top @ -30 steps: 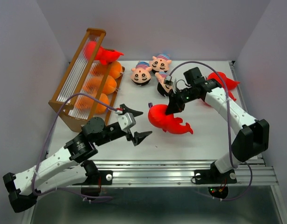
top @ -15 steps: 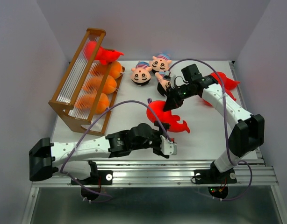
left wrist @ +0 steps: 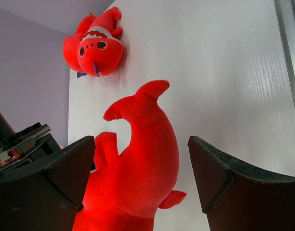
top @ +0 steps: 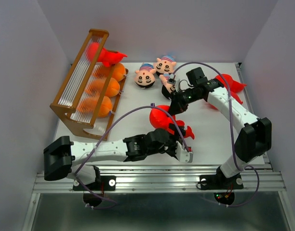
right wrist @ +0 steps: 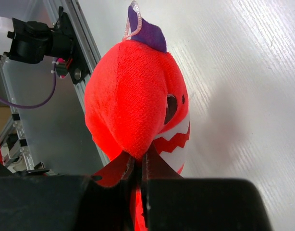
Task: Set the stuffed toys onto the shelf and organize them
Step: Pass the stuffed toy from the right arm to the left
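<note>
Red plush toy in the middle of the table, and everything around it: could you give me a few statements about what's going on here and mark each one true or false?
1. The right gripper is pinching the middle red toy. True.
2. The left gripper is clamped shut on that toy. False: its jaws stand open on either side of the toy's body.
3. Three orange toys sit on the shelf. True.
4. Every red toy is on the shelf. False: only the top-tier red toy is; the far-right red toy lies on the table.
5. The doll heads are on the shelf. False: they lie on the table.
</note>
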Action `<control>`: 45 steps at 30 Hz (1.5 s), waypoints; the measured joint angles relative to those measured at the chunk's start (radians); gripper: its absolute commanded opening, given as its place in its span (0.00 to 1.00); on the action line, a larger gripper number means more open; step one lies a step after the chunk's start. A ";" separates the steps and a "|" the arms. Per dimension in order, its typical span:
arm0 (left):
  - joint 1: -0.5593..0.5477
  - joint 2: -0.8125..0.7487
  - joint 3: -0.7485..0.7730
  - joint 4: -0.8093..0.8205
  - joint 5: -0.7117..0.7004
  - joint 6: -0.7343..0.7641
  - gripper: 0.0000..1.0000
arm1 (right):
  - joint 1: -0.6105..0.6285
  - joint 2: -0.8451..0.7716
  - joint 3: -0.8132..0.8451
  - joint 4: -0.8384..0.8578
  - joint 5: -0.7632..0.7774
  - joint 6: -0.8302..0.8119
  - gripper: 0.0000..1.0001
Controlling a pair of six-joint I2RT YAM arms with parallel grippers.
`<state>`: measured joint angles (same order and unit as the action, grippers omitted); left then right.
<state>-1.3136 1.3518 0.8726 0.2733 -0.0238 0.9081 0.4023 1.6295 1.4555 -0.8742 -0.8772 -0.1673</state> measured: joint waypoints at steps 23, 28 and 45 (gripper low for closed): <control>0.099 0.119 0.101 -0.121 0.154 -0.046 0.49 | 0.000 -0.056 -0.047 0.008 0.032 -0.013 0.01; 0.108 0.146 0.120 -0.137 0.177 -0.053 0.61 | 0.000 -0.058 -0.051 0.008 0.040 -0.019 0.01; 0.138 0.233 0.200 -0.192 0.194 -0.053 0.00 | 0.000 -0.064 -0.079 0.012 0.042 -0.029 0.01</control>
<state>-1.1751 1.5845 1.0725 0.0811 0.1703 0.8551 0.4023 1.5650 1.3766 -0.8623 -0.8352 -0.1967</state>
